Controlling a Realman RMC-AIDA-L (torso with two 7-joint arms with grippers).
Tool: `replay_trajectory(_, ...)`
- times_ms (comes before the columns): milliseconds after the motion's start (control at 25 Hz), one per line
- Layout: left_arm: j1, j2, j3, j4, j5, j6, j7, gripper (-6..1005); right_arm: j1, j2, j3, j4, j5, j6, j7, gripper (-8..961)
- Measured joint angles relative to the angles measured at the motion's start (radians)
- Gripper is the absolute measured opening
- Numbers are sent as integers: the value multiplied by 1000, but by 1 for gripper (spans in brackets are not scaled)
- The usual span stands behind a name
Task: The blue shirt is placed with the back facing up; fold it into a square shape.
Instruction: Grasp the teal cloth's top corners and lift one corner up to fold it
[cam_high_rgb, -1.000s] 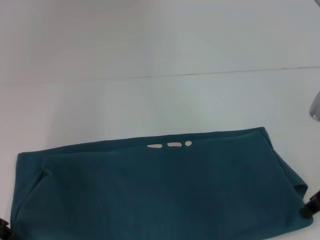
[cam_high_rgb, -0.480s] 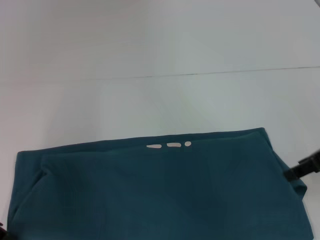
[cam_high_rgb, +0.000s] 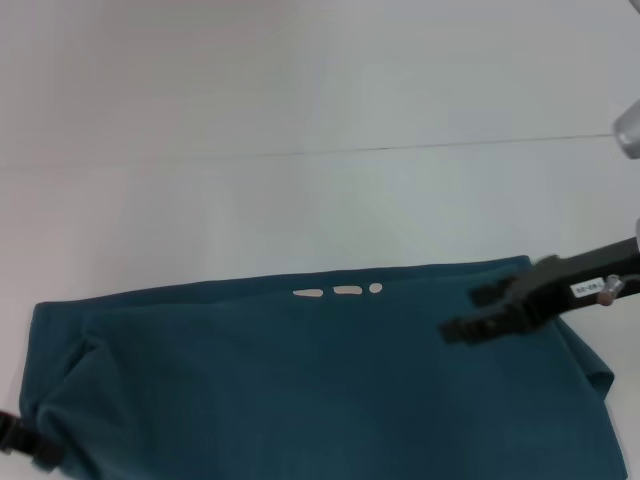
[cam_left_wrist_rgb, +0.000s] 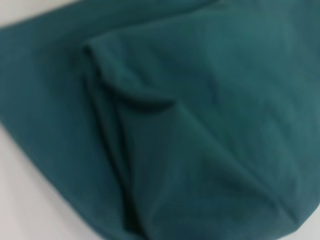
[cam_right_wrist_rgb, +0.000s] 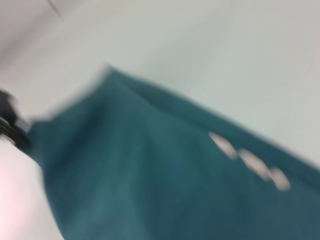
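Note:
The blue shirt (cam_high_rgb: 300, 380) lies folded into a wide band across the near part of the white table (cam_high_rgb: 300, 210). A few white marks (cam_high_rgb: 340, 291) of its print peek out at the far fold edge. My right gripper (cam_high_rgb: 468, 312) hovers open over the shirt's right part, reaching in from the right with nothing between its fingers. Only a dark bit of my left gripper (cam_high_rgb: 22, 442) shows at the shirt's near left corner. Folded layers of the shirt (cam_left_wrist_rgb: 200, 125) fill the left wrist view. In the right wrist view the shirt (cam_right_wrist_rgb: 150, 175) and its white marks (cam_right_wrist_rgb: 250, 160) are smeared by motion.
A thin seam (cam_high_rgb: 420, 147) crosses the table behind the shirt. A grey rounded part of my right arm shows at the right edge. Bare white tabletop stretches beyond the shirt's far edge.
My right gripper has swung from the shirt's near right corner up and left, over the shirt's right part. The left gripper has come slightly further into view. The shirt's near left part has been pulled up and bunched, while its far edge has stayed put.

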Motion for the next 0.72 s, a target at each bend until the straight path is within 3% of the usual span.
replay_trajectory(40, 0, 2, -16, -1, -17, 5, 5, 59, -22, 0, -11, 4, 67, 22, -28, 861)
replay_trajectory(160, -1, 19, -63, -10, -73, 20, 20, 59, -75, -1, -29, 44, 214, 81, -126, 841)
replay_trajectory(360, -1, 34, -95, -29, -130, 23, 25, 59, -123, -2, -16, 231, 390, 127, -385, 627)
replay_trajectory(720, -11, 65, -174, -70, -252, 28, 22, 59, -127, 5, -31, 658, 630, 314, -843, 426)
